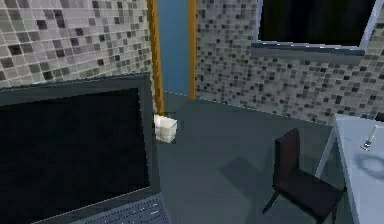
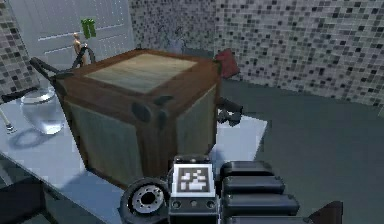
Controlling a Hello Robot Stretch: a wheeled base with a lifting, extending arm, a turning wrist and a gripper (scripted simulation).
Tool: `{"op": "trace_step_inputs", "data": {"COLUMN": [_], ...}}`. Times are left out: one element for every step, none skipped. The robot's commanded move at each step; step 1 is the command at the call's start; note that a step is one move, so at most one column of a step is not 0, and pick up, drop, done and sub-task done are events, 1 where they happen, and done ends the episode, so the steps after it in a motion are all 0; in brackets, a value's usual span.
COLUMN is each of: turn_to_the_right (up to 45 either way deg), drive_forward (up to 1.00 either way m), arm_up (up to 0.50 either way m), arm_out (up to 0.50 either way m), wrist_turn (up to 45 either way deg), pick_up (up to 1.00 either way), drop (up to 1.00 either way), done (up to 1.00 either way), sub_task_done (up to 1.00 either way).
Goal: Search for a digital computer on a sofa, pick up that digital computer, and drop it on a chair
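We see the gripper (image 2: pixel 150 200) as a dark round body low in the arm side view, left of a white square marker with black marks (image 2: pixel 192 180) on the dark square arm (image 2: pixel 255 195). Its fingers we cannot make out, so we cannot tell how they stand or whether it holds anything. Just behind it stands a large wooden crate with dark brown edges and metal corner plates (image 2: pixel 140 100), resting on a pale grey-blue table (image 2: pixel 50 165), with a clear round glass vessel (image 2: pixel 42 110) beside it. In the forward view the open grey laptop with a black screen (image 1: pixel 70 150) shows close at the lower left — what bears it we cannot tell. A black chair (image 1: pixel 300 175) stands on the dark grey floor (image 1: pixel 220 140) near the table's edge, and a small white box (image 1: pixel 165 128) lies by a blue door in an orange frame (image 1: pixel 175 50).
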Motion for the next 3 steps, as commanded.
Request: {"op": "trace_step_inputs", "data": {"turn_to_the_right": [0.0, 0.0, 0.0], "drive_forward": [0.0, 0.0, 0.0], "arm_up": [0.0, 0.0, -0.46], "arm_out": [0.22, 0.0, 0.0], "wrist_turn": [0.0, 39.0, 0.0], "pick_up": [0.0, 0.0, 0.0], "drop": [0.0, 0.0, 0.0], "done": [0.0, 0.0, 0.0], "sub_task_done": [0.0, 0.0, 0.0]}}
